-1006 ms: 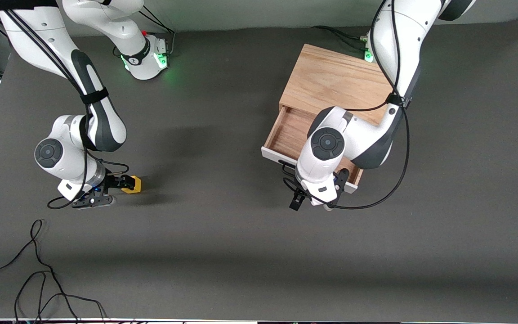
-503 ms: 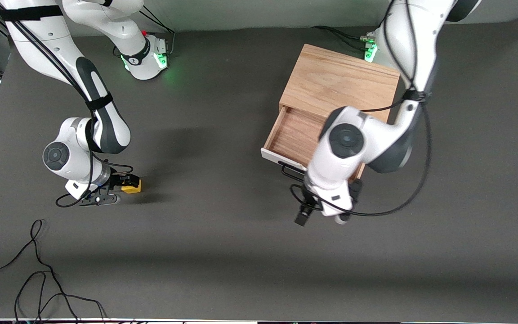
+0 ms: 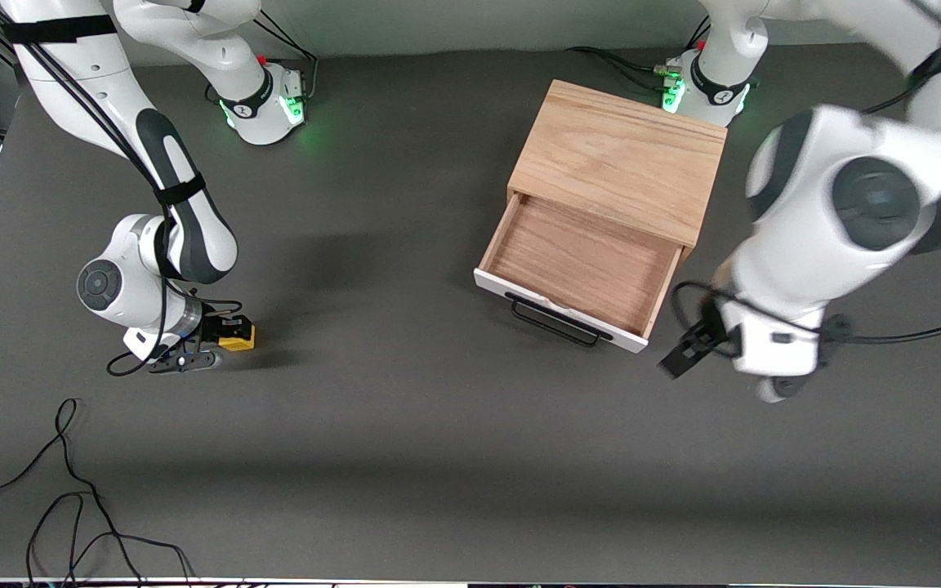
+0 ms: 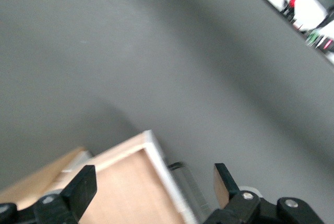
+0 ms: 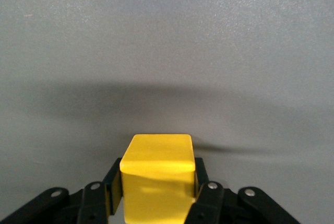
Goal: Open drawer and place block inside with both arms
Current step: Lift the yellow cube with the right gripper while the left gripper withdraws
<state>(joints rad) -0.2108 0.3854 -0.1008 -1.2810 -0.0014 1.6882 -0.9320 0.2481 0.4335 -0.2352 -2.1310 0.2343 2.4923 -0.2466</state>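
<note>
Gripping the block [image 5: 157, 174] between the right claw [image 3: 221, 333] fingers near the counter [image 3: 405, 457] edge at the right arm's end; probably light, rigid, smooth-sided, best pinched on flat faces. Hovering beside the open drawer [image 3: 581, 263], left claw [image 4: 151, 190] spread apart, empty.

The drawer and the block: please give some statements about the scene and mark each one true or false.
1. The drawer is pulled open. True.
2. The block lies inside the drawer. False: it sits between the fingers of the right gripper, at the right arm's end of the table.
3. The left gripper holds the drawer handle. False: it is open and clear of the handle.
4. The drawer has nothing in it. True.
</note>
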